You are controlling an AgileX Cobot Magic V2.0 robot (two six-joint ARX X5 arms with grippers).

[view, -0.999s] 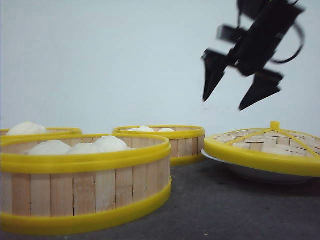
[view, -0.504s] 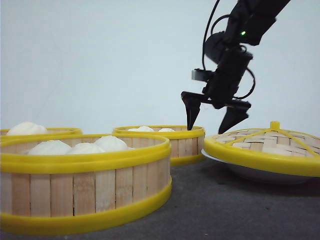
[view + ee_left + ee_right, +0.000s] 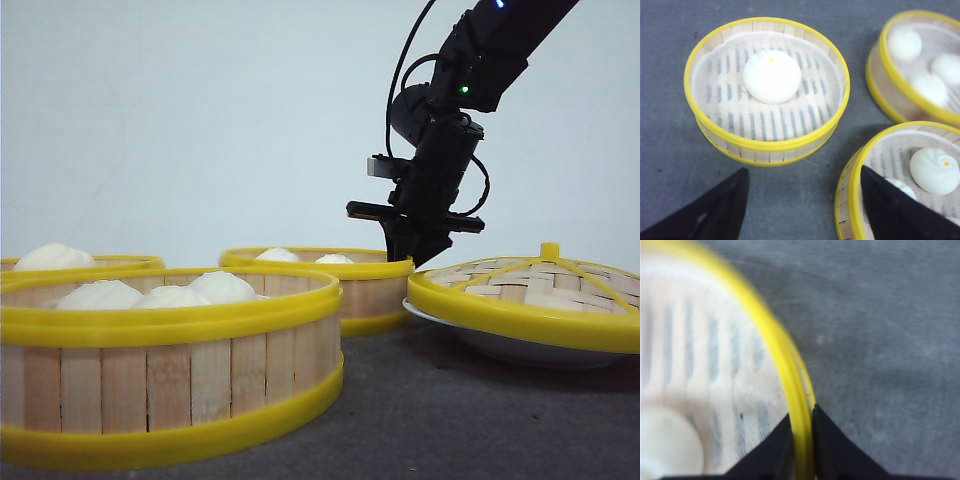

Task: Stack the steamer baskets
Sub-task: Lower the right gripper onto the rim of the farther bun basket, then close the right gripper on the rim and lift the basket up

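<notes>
Three steamer baskets with yellow rims and white buns stand on the dark table: a near one (image 3: 170,370), a far left one (image 3: 80,262) and a back one (image 3: 320,285). My right gripper (image 3: 408,256) has come down on the back basket's right side. It is shut on that basket's yellow rim (image 3: 790,385), one finger inside and one outside (image 3: 802,435). My left gripper (image 3: 802,200) is open above the table between a one-bun basket (image 3: 767,90) and another basket (image 3: 905,185), with one finger over that basket's rim. A third basket (image 3: 920,65) lies beyond.
A domed woven lid (image 3: 530,285) with a yellow rim and knob rests on a white plate (image 3: 500,345) at the right, close beside the back basket and my right gripper. A plain white wall stands behind the table.
My right gripper dropped from high on the right, open, onto the back basket's rim and shut on it. That basket's rim has shifted slightly.
</notes>
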